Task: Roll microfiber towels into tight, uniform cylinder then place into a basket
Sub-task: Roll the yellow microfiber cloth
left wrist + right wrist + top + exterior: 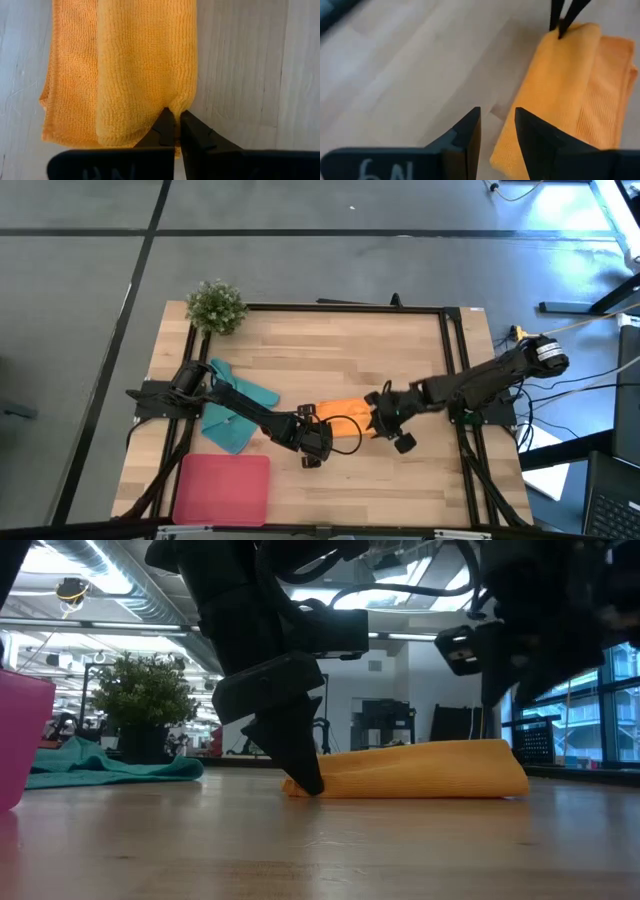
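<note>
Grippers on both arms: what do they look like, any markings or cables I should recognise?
Both arms are dark, jointed, cables looping alongside. The left gripper has black, pointed, wedge-shaped jaws above a bar with faint embossed characters. The right gripper has the same black jaws; its bar carries pale handwritten-looking characters.

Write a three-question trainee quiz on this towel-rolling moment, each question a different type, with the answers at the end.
1. True or false: the teal towel already lies in the pink basket.
2. Multiple choice: the left hand is pinching A) the orange towel's edge, B) the plant, C) the basket rim.
3. Fill in: the right hand hangs with its fingers ____ at the orange towel's other end.

Key: 1 false, it lies on the table beside the basket. 2 A. 3 apart, gripping nothing.
</note>
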Motion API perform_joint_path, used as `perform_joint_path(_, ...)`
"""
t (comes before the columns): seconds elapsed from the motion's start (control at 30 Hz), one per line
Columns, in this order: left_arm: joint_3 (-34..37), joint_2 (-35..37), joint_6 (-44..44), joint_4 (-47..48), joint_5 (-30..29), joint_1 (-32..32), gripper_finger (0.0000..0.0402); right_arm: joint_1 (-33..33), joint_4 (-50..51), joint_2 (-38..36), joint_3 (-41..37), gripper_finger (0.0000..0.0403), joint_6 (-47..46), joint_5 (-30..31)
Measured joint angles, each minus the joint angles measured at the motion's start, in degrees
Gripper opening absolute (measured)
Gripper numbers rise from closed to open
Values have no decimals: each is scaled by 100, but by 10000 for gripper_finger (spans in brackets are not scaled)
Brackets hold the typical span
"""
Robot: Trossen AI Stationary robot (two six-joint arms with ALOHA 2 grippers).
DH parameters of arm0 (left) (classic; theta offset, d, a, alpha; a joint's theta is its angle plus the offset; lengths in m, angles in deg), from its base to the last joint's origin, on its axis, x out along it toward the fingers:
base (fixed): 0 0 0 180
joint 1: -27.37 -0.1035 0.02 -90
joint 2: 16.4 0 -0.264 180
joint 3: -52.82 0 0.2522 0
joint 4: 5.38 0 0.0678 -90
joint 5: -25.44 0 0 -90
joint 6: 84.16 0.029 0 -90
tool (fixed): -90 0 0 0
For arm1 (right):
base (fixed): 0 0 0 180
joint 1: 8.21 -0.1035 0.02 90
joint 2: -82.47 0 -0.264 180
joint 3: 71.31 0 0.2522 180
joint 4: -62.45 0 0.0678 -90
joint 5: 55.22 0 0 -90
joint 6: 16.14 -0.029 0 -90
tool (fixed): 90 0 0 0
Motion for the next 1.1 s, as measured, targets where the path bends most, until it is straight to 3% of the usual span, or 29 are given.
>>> perform_joint_path(0.13,0,1,24,-32,38,-43,0,-393,-28,336,0,122,-57,1152)
perform_joint_path(0.27,4,4,33,-48,52,-68,0,-537,-147,780,0,122,-179,1628)
perform_joint_path(0.53,7,4,37,-63,33,-57,0,-537,-284,1321,2,122,-216,1752)
perform_joint_path(0.97,9,4,39,-75,52,-57,0,-554,-343,1756,39,121,-1309,2296)
perform_joint_path(1.1,9,4,36,-76,72,-57,0,-556,-369,1784,37,95,-1551,2376)
